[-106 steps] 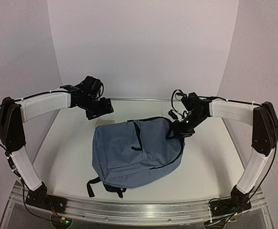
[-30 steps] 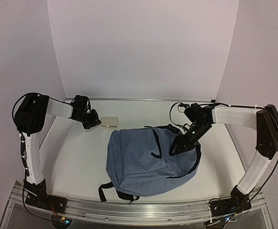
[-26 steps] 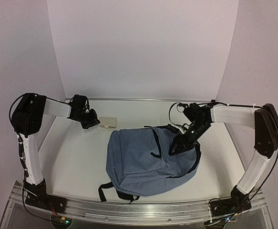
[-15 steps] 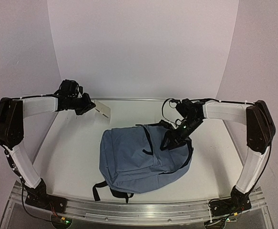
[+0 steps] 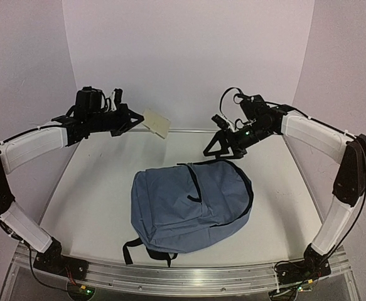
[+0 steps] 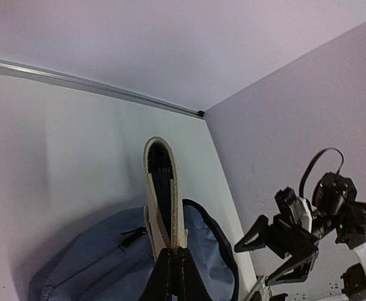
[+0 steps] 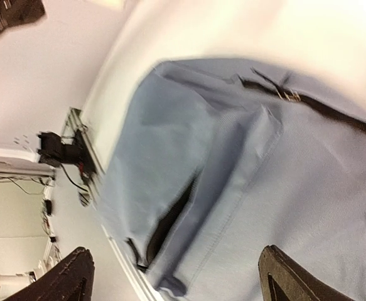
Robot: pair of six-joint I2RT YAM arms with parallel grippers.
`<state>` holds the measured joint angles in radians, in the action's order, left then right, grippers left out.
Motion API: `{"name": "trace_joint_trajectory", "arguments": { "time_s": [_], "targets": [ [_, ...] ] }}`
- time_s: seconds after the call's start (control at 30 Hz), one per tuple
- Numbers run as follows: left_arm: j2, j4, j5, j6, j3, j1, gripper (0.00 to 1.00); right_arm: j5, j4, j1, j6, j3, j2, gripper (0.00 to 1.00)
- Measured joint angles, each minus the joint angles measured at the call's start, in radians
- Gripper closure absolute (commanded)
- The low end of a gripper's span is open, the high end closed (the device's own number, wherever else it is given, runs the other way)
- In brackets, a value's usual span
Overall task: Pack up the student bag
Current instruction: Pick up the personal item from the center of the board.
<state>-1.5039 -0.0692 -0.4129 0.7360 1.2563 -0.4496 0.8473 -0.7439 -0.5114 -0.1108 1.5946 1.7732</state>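
Note:
The student bag point(image 5: 189, 207), slate blue with black straps, lies flat in the middle of the table. A dark zip line curves along its far right rim. My left gripper point(image 5: 132, 119) is raised at the back left, shut on the edge of a thin beige book point(image 5: 156, 123). In the left wrist view the book point(image 6: 161, 188) stands edge-on above the bag point(image 6: 101, 266). My right gripper point(image 5: 219, 143) hovers open above the bag's far right corner and touches nothing. The right wrist view looks down on the bag point(image 7: 245, 144), between my two fingertips point(image 7: 76, 276).
White table point(image 5: 95, 200) with pale walls on three sides and a metal rail point(image 5: 183, 276) along the near edge. One black strap point(image 5: 127, 246) trails off the bag's near left corner. The front pocket's zip gap point(image 7: 170, 219) shows dark.
The left gripper has lifted the beige book off the back-left table and carried it up and rightward. The right gripper let go of the bag's rim, opened wide and rose.

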Motion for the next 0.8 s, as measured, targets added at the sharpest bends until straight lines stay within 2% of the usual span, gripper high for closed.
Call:
{"name": "trace_joint_trajectory", "arguments": {
  "time_s": [0.17,0.43,0.8],
  "targets": [
    [0.015,0.088,-0.078,0.039,0.000,-0.086,1.00,0.032,0.046,0.000,-0.056,0.058,-0.025,0.08],
    [0.041,0.234,-0.201,0.114,-0.010,-0.133,1.00,0.087,0.071,0.000,-0.086,0.087,-0.049,0.08],
    [0.029,0.372,-0.296,0.189,-0.024,-0.194,1.00,0.156,0.101,-0.011,-0.133,0.117,-0.050,0.20]
  ]
}}
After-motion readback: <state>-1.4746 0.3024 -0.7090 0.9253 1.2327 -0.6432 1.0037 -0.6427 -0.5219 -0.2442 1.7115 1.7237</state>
